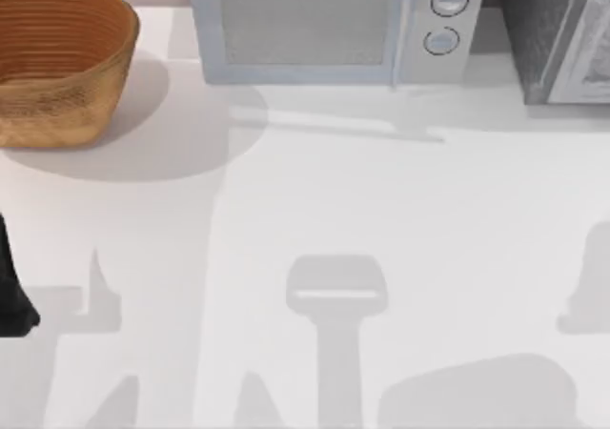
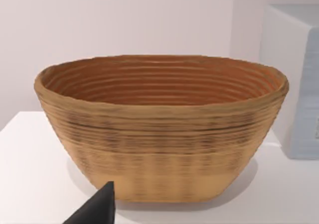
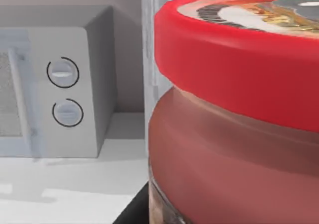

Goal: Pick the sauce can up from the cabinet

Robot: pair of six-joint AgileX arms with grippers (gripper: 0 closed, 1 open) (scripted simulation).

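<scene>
Sauce can (image 3: 234,124), rigid, smooth-sided and probably light, fills the right wrist view beside the cabinet (image 1: 558,33); best gripped mid-body below the red lid; right gripper's state cannot be told.

Table layout around the microwave

The microwave (image 1: 329,27) stands at the back edge of the table (image 1: 315,200), near the middle. The basket (image 1: 59,62) stands to its left, apart from it. The cabinet (image 1: 558,33) stands to its right, just beside it. In the right wrist view, the can (image 3: 239,114) is very near the camera, in front of the microwave and to its right.
</scene>
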